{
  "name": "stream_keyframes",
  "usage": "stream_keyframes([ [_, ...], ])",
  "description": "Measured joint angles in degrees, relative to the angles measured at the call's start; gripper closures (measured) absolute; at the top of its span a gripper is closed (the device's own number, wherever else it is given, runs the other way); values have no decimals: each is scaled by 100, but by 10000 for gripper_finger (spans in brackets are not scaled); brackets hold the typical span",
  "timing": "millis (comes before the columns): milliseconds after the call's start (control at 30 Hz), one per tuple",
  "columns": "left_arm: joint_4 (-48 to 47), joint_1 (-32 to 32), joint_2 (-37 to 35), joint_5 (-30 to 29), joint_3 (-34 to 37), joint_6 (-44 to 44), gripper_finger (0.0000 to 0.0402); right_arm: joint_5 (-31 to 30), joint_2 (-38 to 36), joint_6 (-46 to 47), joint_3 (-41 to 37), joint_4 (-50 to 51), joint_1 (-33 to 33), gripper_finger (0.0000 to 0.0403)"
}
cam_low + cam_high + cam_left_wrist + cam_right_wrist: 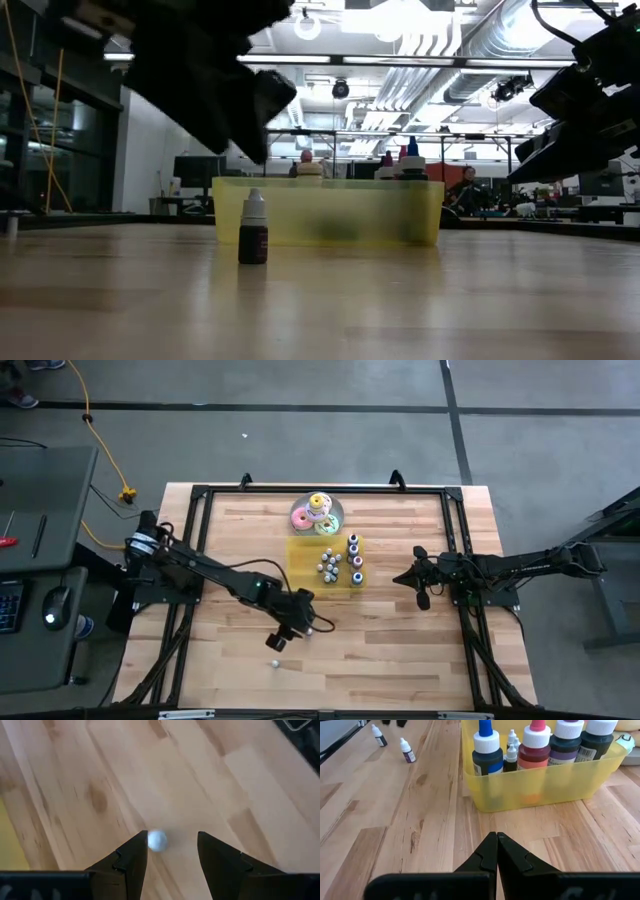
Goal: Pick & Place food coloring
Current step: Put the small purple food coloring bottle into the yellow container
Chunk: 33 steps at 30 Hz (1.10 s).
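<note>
A tiny food coloring bottle (275, 663) with a dark body and white cap stands upright on the wood table, near the front. My left gripper (279, 643) hovers open just above and beside it. In the left wrist view its white cap (157, 840) shows from above between my open fingers, closer to one fingertip (135, 855). A second tiny bottle (408, 751) stands on the table nearby. More food coloring bottles (536, 747) stand in the yellow tray (305, 565). My right gripper (496, 851) waits shut at the table's right, pointing at the tray.
A round plate with stacked pastel rings (318, 514) sits just behind the tray at the far side. Black frame rails (195, 540) run along the table's left and right edges. Bare wood lies in front of and to the left of the tray (328, 212).
</note>
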State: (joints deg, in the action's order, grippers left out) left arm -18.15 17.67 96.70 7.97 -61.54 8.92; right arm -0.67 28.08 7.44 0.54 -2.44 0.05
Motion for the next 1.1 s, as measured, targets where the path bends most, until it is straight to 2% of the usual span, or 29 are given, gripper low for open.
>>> stream_keyframes([
  [100, -5, -2, 40, -128, 182, 137, 234, 0, 4, 0, 0, -6, -1, 402],
  [367, 792, -7, 39, -382, 670, 331, 234, 0, 4, 0, -2, -27, 0, 402],
  [733, 1459, -9, 79, -381, 857, 607, 234, 0, 4, 0, 0, -35, 0, 402],
  [900, 1803, -9, 244, -177, 853, 606, 234, 0, 4, 0, -1, -38, -1, 402],
  [1100, 1801, -7, 263, -136, 853, 606, 234, 0, 4, 0, 0, -37, -2, 402],
])
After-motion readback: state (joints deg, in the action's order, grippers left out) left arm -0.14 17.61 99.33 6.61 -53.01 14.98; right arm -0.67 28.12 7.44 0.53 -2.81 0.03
